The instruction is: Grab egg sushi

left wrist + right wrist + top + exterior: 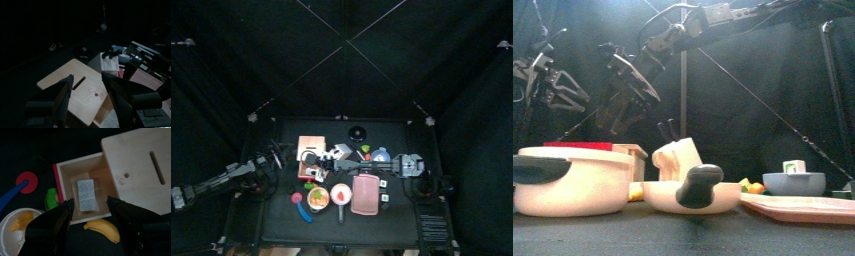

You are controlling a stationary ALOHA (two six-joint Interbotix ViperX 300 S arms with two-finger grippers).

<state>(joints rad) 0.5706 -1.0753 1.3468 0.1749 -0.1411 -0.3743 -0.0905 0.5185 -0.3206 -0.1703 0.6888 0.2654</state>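
Right gripper (90, 210), jaws spread wide, poised above the open wooden box (83, 190) holding a grey block (86, 194); left gripper (90, 92) likewise released.

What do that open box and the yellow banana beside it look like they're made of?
The box looks like pale unfinished wood: matte, with faint grain, like its slotted lid. The banana looks like smooth, slightly glossy plastic, probably a toy; I can't be sure.
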